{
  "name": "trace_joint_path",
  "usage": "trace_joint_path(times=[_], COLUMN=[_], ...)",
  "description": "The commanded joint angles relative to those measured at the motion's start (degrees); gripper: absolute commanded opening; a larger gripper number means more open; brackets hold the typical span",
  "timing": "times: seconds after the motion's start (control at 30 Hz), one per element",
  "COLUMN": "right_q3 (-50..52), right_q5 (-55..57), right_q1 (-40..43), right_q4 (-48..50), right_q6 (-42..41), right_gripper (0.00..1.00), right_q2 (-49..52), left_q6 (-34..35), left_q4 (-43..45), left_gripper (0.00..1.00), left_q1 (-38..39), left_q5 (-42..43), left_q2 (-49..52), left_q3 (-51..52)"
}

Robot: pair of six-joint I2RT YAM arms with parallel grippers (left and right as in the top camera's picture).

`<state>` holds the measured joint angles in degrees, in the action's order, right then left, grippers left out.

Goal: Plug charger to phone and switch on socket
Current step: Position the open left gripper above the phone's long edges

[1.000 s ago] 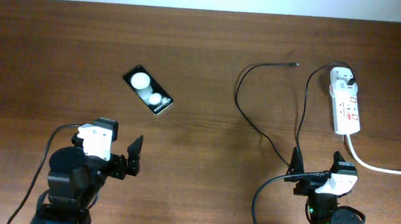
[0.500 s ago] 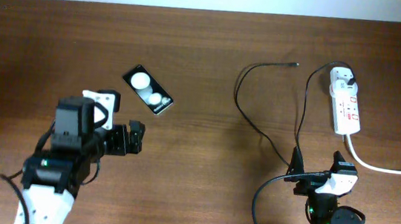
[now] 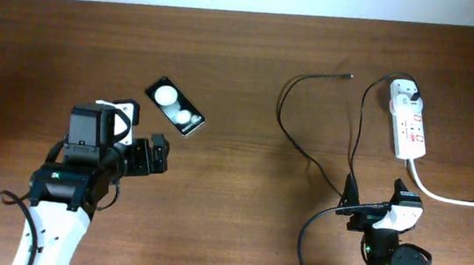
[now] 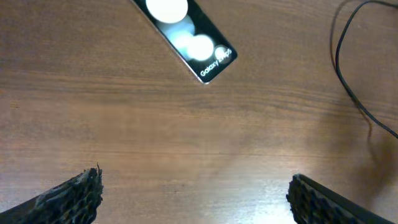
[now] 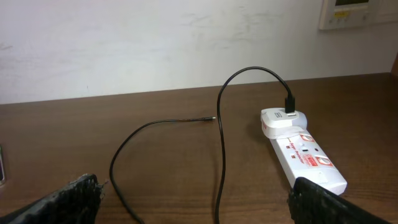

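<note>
The black phone (image 3: 176, 108) lies at an angle on the brown table, with two white glares on its screen; it also shows at the top of the left wrist view (image 4: 186, 38). My left gripper (image 3: 153, 154) is open and empty, just below and left of the phone. The black charger cable (image 3: 293, 143) loops across the table; its free tip (image 3: 350, 76) lies bare, and its white plug (image 3: 403, 93) sits in the white socket strip (image 3: 408, 124). In the right wrist view I see the cable (image 5: 221, 143), plug (image 5: 281, 121) and strip (image 5: 308, 160). My right gripper (image 3: 371, 202) is open and empty, near the front edge.
The strip's thick white cord (image 3: 451, 198) runs off to the right. A pale wall (image 5: 155, 43) stands behind the table's far edge. Bare wood (image 3: 223, 184) lies between the two arms.
My left arm has moved forward toward the phone, its gripper still open. The right arm, cable, phone and strip have not moved.
</note>
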<state>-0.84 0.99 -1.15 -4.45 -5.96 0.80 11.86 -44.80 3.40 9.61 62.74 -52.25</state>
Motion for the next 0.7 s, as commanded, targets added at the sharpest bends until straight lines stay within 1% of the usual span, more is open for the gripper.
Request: trace_joint_path(times=[0.0, 0.03, 0.07, 0.1, 0.13, 0.2, 0.23, 0.33, 0.37, 0.4, 0.47, 0.67], right_q3=[0.52, 0.52, 0.52, 0.52, 0.52, 0.52, 0.52, 0.52, 0.52, 0.52, 0.52, 0.52], right_q5=[-0.52, -0.52, -0.52, -0.52, -0.52, -0.52, -0.52, -0.52, -0.52, -0.52, -0.52, -0.52], right_q1=[-0.31, -0.31, -0.31, -0.31, -0.31, -0.31, -0.31, -0.31, -0.31, -0.31, -0.31, -0.31], right_q4=[-0.09, -0.09, -0.09, -0.09, -0.09, -0.09, -0.09, -0.09, -0.09, -0.09, -0.09, -0.09], right_q6=[-0.04, -0.04, -0.04, -0.04, -0.04, -0.04, -0.04, -0.04, -0.04, -0.04, -0.04, -0.04], right_gripper=[0.99, 0.99, 0.99, 0.99, 0.99, 0.99, 0.99, 0.99, 0.99, 0.99, 0.99, 0.99], right_q2=[-0.44, -0.44, -0.44, -0.44, -0.44, -0.44, -0.44, -0.44, -0.44, -0.44, -0.44, -0.44], left_q6=[0.79, 1.90, 5.01, 6.69, 7.23, 9.38, 9.86, 13.38, 16.11, 17.09, 17.27, 21.14], left_q4=[-1.22, -1.31, -1.42, -1.81, -2.51, -5.53, -7.50, -12.35, -13.70, -14.32, -16.50, -27.04], left_gripper=[0.99, 0.99, 0.99, 0.99, 0.99, 0.99, 0.99, 0.99, 0.99, 0.99, 0.99, 0.99], left_q1=[-0.20, -0.20, -0.20, -0.20, -0.20, -0.20, -0.20, -0.20, -0.20, -0.20, -0.20, 0.83], left_q5=[-0.63, -0.74, -1.57, -1.97, -2.01, -6.40, -7.85, -8.13, -8.15, -8.15, -8.15, -8.52], left_q2=[0.26, 0.26, 0.26, 0.26, 0.26, 0.26, 0.28, 0.31, 0.57, 1.33, 5.55, 28.11], left_q3=[-1.38, -1.38, -1.38, -1.38, -1.44, -2.58, -4.17, -11.32, -15.08, -17.73, -25.16, -56.63])
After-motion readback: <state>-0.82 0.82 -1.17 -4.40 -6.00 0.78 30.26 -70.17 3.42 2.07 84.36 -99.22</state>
